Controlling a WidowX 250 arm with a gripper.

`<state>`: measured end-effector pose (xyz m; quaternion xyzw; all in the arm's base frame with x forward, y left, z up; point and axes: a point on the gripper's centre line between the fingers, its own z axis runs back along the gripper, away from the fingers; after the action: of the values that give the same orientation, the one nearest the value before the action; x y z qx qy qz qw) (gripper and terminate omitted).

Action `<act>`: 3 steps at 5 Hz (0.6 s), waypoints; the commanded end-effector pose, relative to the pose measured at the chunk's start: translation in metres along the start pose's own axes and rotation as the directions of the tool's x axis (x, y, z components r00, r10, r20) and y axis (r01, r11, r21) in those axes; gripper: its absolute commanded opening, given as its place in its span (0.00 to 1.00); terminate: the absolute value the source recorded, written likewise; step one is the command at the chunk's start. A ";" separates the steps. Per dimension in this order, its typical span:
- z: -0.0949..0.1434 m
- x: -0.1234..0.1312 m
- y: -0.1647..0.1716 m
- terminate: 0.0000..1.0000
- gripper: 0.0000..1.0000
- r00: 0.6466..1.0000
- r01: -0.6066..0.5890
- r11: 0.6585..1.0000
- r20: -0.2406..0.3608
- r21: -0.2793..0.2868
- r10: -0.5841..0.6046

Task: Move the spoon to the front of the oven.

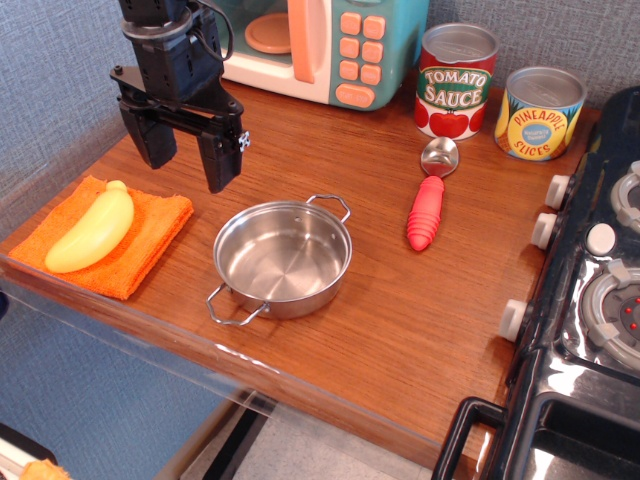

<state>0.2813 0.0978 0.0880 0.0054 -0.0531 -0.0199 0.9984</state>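
Gripper (187,160) hangs over the left part of the wooden table (400,320), pointing straight down from a black wrist block that enters at the top edge. Its two black fingers (219,158) stand apart with open air between them and nothing held; the tips show against the wood, in front of the oven's left end and just behind the orange cloth (125,250). Whether the tips touch the surface cannot be told from this view.

Spoon (429,200) lies flat on the table to the right of centre, well apart from the gripper. Its silver bowl points toward the back, close to the base of the tomato sauce can (456,80), and its red ribbed handle runs forward toward the near edge, slightly angled to the left. It touches neither can nor pot.

Oven (315,45) sits at the back, teal with a cream door, a peach handle and buttons, and an orange plate seen through the door. The wood directly before it is bare apart from the gripper at its left.

Steel pot (282,260) with two loop handles stands near the middle, between cloth and spoon. A yellow banana (92,230) rests on the cloth. A pineapple can (539,112) stands to the right of the sauce can, and a black stove (590,300) with white knobs fills the right side.
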 end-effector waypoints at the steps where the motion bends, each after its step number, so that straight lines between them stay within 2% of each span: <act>1: 0.000 0.000 0.000 0.00 1.00 1.000 0.000 1.000 0.000 0.000 0.000; 2: 0.004 0.018 -0.010 0.00 1.00 0.997 0.021 1.000 0.070 0.006 -0.022; 3: 0.010 0.038 -0.022 0.00 1.00 0.993 0.052 0.998 0.106 0.034 -0.055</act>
<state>0.3129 0.0727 0.0902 0.0144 -0.0892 -0.0448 0.9949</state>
